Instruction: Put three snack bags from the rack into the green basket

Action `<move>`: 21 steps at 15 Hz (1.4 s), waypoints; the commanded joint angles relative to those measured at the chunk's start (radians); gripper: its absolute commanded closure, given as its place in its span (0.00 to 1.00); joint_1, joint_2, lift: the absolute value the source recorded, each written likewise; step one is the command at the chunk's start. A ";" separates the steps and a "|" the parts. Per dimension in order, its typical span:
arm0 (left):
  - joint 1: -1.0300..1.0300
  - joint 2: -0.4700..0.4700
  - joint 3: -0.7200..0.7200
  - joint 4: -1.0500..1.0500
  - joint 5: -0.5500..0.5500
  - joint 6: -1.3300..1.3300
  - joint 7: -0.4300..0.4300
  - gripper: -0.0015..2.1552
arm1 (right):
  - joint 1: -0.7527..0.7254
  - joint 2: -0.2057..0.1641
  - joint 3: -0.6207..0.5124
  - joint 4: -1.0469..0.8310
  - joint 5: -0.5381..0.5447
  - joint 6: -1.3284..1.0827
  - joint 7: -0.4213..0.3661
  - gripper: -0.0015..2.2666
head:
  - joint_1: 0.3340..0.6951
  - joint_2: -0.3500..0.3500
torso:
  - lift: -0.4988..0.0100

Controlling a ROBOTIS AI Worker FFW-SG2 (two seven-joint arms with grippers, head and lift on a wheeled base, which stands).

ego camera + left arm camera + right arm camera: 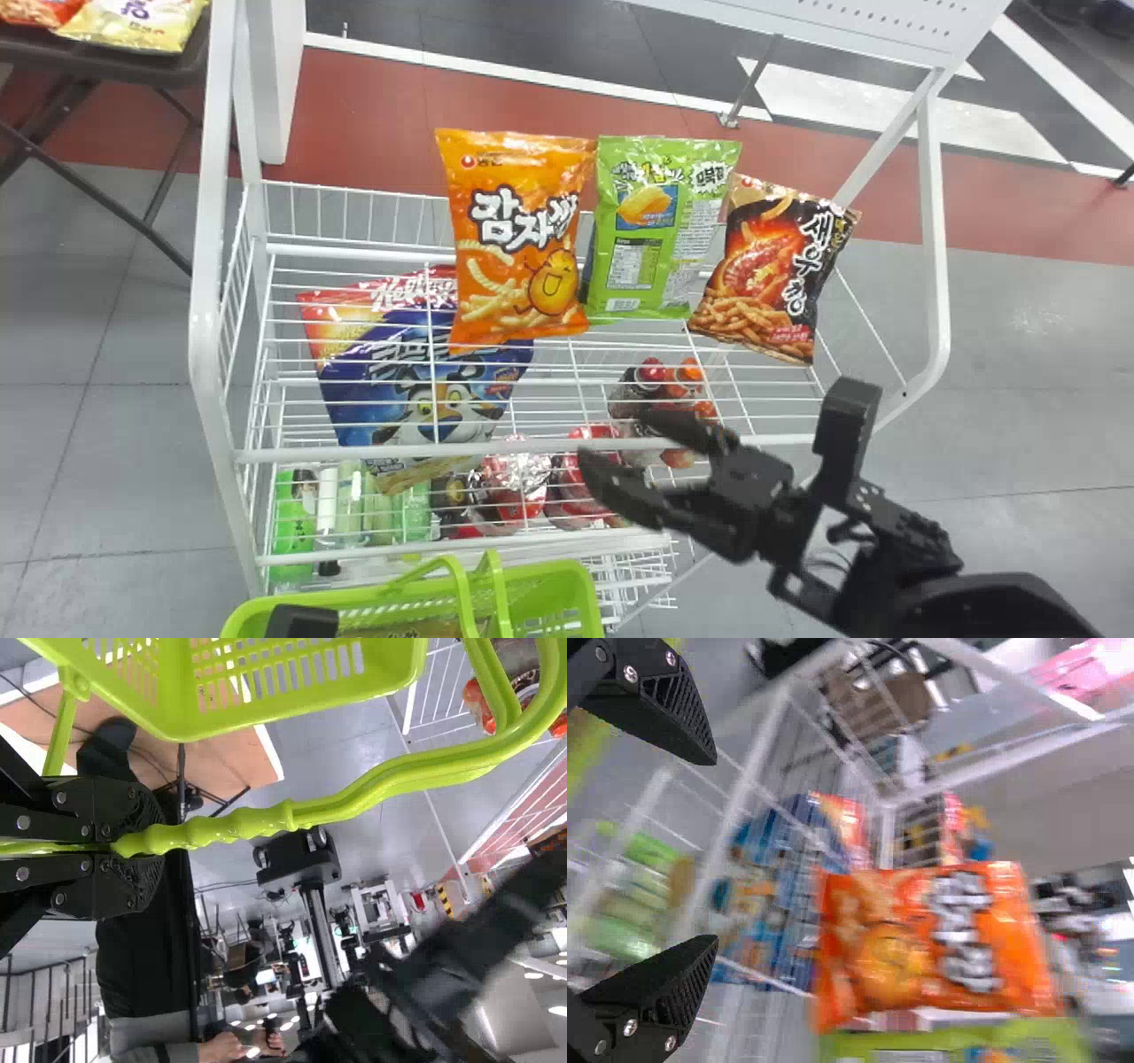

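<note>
Three snack bags in a row at the top of the white wire rack [208,292]; right gripper [617,438] open, empty.
Glossy orange plastic bag [518,239] plump; light-green plastic bag [664,230] shows a printed panel; black-and-orange plastic bag [775,266] sits tilted. The left gripper [301,622] is closed on the handle of the lime-green plastic basket [580,589], whose near part is cut off; motion blur smears the right wrist view.

Dark table [177,69], capped bottles [651,374], grey floor [80,354]
</note>
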 commanded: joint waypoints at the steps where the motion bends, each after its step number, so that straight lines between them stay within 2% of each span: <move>1: 0.001 -0.002 -0.006 -0.001 -0.005 0.000 0.000 0.66 | -0.060 0.005 0.125 0.088 0.035 -0.308 -0.104 0.05 | 1.00 0.00 | 0.98; 2: 0.001 -0.002 -0.012 -0.002 -0.013 0.021 0.000 0.66 | -0.082 0.005 0.188 0.123 0.095 -0.437 -0.193 0.05 | 1.00 0.00 | 0.98; 3: 0.001 -0.002 -0.016 -0.002 -0.017 0.025 0.000 0.66 | -0.128 0.005 0.251 0.171 0.158 -0.474 -0.276 0.05 | 1.00 0.00 | 0.98; 4: 0.001 -0.002 -0.024 -0.002 -0.025 0.031 0.000 0.66 | -0.178 0.005 0.295 0.229 0.175 -0.483 -0.331 0.05 | 1.00 0.00 | 0.98; 6: -0.012 -0.002 -0.033 -0.001 -0.032 0.052 0.000 0.66 | -0.256 0.011 0.347 0.317 0.198 -0.483 -0.428 0.05 | 1.00 0.00 | 0.98; 9: -0.051 0.008 -0.056 0.027 -0.032 0.080 -0.006 0.66 | -0.336 0.037 0.356 0.433 0.236 -0.486 -0.545 0.05 | 1.00 0.00 | 0.98; 13: -0.054 0.012 -0.055 0.035 -0.026 0.083 -0.014 0.66 | -0.474 0.057 0.359 0.594 0.236 -0.440 -0.555 0.05 | 1.00 0.00 | 0.98; 16: -0.057 0.011 -0.048 0.044 -0.025 0.080 -0.018 0.66 | -0.528 0.059 0.359 0.623 0.224 -0.370 -0.509 0.06 | 1.00 0.00 | 0.98; 17: -0.060 0.009 -0.050 0.048 -0.025 0.080 -0.018 0.66 | -0.543 0.062 0.359 0.636 0.221 -0.345 -0.480 0.10 | 1.00 0.00 | 0.98; 18: -0.062 0.009 -0.053 0.051 -0.025 0.077 -0.018 0.66 | -0.554 0.063 0.359 0.637 0.213 -0.305 -0.459 0.18 | 1.00 0.00 | 0.98; 20: -0.063 0.008 -0.055 0.053 -0.025 0.077 -0.017 0.66 | -0.545 0.066 0.361 0.614 0.203 -0.265 -0.442 0.81 | 1.00 0.00 | 0.98; 21: -0.063 0.008 -0.056 0.053 -0.025 0.077 -0.015 0.66 | -0.522 0.066 0.356 0.576 0.197 -0.256 -0.440 0.95 | 1.00 0.00 | 0.98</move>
